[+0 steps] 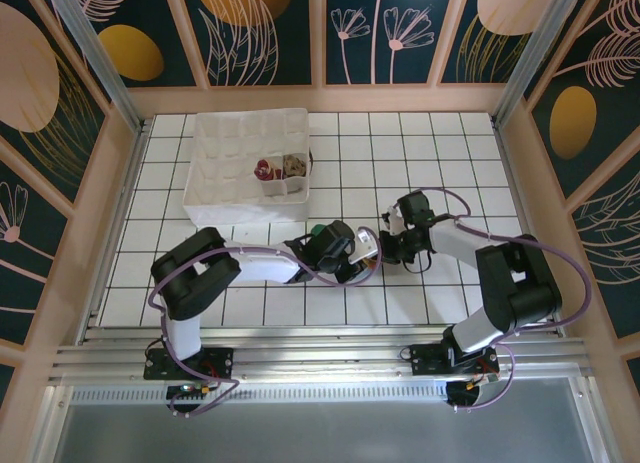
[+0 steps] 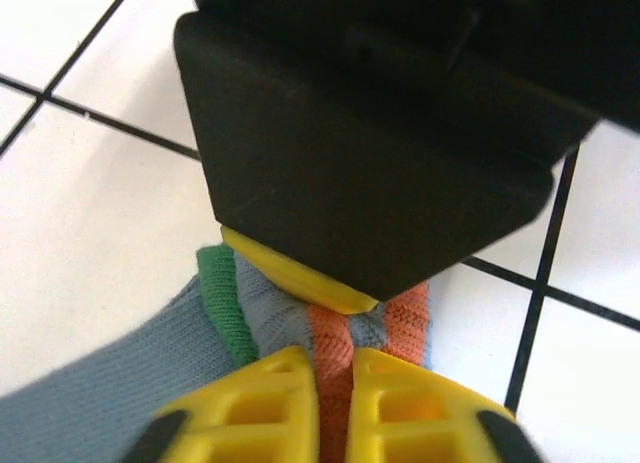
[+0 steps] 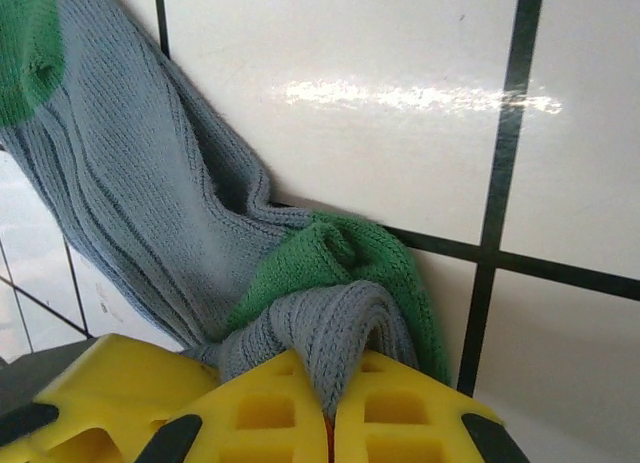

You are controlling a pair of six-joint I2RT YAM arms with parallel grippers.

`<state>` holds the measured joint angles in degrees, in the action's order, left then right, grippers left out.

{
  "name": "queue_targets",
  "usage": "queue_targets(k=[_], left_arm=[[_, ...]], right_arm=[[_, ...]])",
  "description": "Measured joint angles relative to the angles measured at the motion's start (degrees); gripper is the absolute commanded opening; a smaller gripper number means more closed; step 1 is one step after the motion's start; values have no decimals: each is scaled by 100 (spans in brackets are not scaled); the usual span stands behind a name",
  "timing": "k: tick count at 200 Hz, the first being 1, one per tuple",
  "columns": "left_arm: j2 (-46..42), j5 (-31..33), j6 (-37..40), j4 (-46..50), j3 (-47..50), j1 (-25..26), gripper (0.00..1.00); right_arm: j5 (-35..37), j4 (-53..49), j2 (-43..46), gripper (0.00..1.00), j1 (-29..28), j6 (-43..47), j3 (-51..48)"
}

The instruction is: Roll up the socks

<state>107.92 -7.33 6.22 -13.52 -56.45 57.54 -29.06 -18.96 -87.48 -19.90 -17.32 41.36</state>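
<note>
On the tiles (image 3: 350,33), left gripper (image 2: 333,371) and right gripper (image 3: 328,385) each clamp a thin fold of sock (image 3: 150,203), nearly touching; pulling unevenly could slip fabric free or knock the jaws together.

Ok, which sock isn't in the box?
The blue-grey sock with green, out on the table; the reddish sock and brown sock sit in the white box.
</note>
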Motion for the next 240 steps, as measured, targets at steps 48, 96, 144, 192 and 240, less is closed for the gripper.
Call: queue_targets(k=[48, 96, 144, 192, 240], left_arm=[[4, -125, 48, -297, 160, -4, 0], [-2, -188, 348, -402, 232, -4, 0], [-7, -254, 551, -402, 232, -4, 0], [-79, -273, 603, -385, 306, 0, 0], [-341, -317, 481, -400, 608, 2, 0]], right_arm=[[-177, -201, 317, 24, 776, -52, 11], [-267, -278, 46, 14, 876, -63, 658], [-717, 240, -1049, 8, 44, -85, 1370], [-1248, 621, -2031, 7, -179, -103, 1462], [-1209, 658, -2037, 7, -9, -127, 1462]])
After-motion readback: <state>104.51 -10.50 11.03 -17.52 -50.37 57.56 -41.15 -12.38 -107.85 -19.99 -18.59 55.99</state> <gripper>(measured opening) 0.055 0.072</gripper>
